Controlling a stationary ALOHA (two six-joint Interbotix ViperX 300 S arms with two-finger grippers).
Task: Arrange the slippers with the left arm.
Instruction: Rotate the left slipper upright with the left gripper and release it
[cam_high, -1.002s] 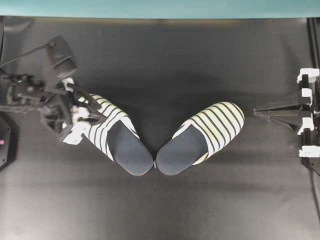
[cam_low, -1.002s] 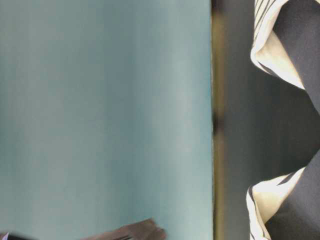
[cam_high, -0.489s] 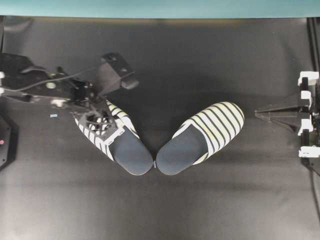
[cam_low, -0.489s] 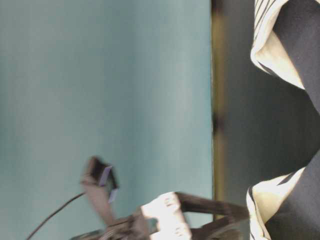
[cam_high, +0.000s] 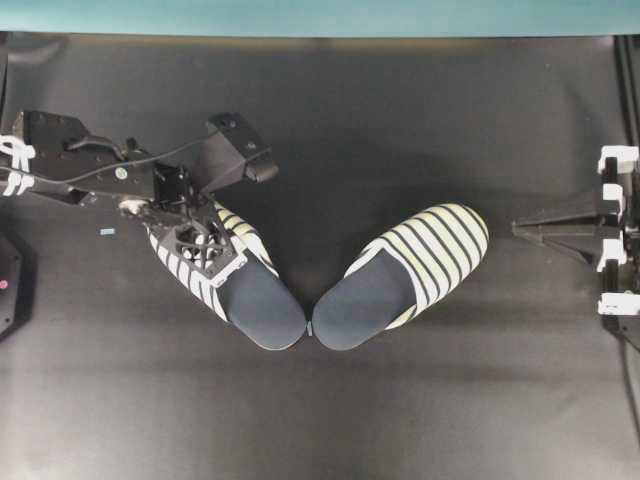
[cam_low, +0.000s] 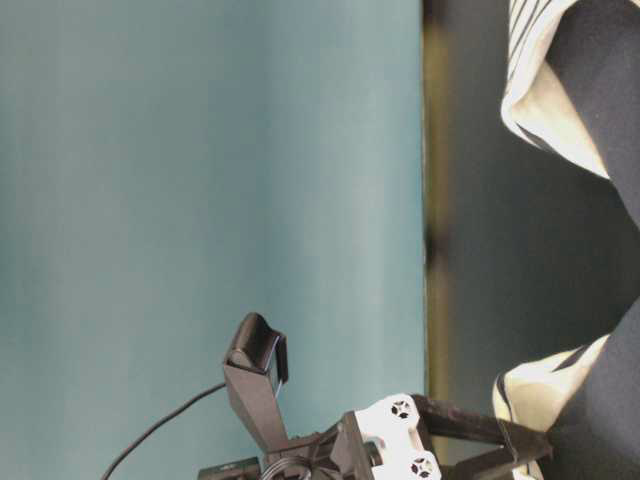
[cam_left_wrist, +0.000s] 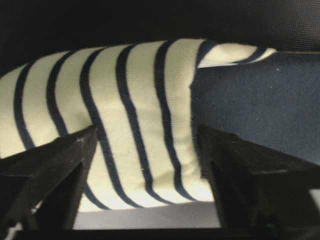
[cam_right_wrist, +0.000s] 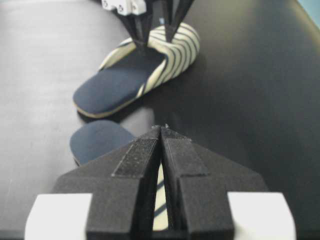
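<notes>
Two slippers sit heel-to-heel mid-table, and we've got our left end effector (cam_high: 205, 245) spread open straddling the left slipper (cam_high: 228, 275)'s striped toe, long axis slanting toward the right slipper (cam_high: 400, 277).

the left arm (cam_high: 80, 170) is black and boxy, with a thin black cable, white fittings behind its black lattice fingers (cam_high: 205, 245), and a dark camera block. the right arm's fingers (cam_right_wrist: 161, 150) are black wedges, white blocks behind them.
</notes>
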